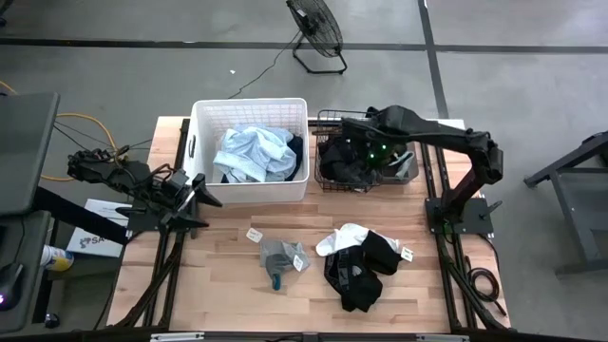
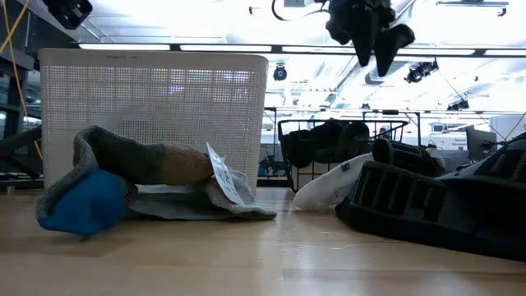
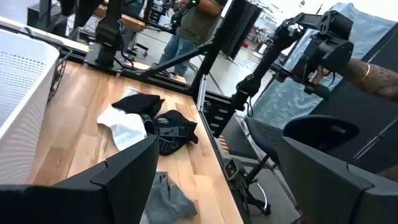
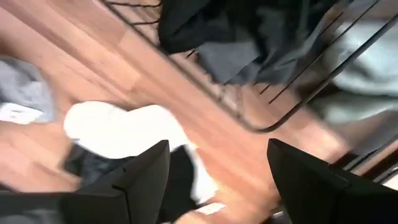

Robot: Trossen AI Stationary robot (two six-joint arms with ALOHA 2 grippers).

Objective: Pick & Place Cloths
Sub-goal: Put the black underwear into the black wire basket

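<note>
**A:** From above, what lies on the wooden table (image 1: 228,261)?

**B:** At twelve o'clock stands a white perforated plastic tub (image 1: 249,150) holding crumpled light blue cloth (image 1: 252,152). Just beside it, toward two o'clock, a black wire basket (image 1: 366,152) carries dark fabric. The right gripper (image 1: 353,150) hovers over that basket. At six o'clock a small grey rag (image 1: 280,256) with white tags lies flat; toward five o'clock sits a black-and-white heap (image 1: 361,261). The left gripper (image 1: 199,195) waits at nine o'clock, beside the tub's corner.

**B:** And level with the table?

**A:** The grey rag (image 2: 140,185) looks soft and rolled, with a blue end and a tan band. The tub's mesh wall (image 2: 156,115) rises behind it. The ribbed black heap (image 2: 427,201) spreads at three o'clock. The dark right gripper (image 2: 370,29) hangs up at one o'clock, its fingers parted.

**B:** The left wrist?

**A:** Its broad dark fingers (image 3: 124,180) stand spread, nothing between them; the black-and-white heap (image 3: 149,124) lies beyond on the planks.

**B:** The right wrist?

**A:** Its fingers (image 4: 146,174) are parted over the basket's wire rim (image 4: 261,124) and a white cloth (image 4: 124,134); the view is smeared, so I cannot tell whether they hold anything.
</note>
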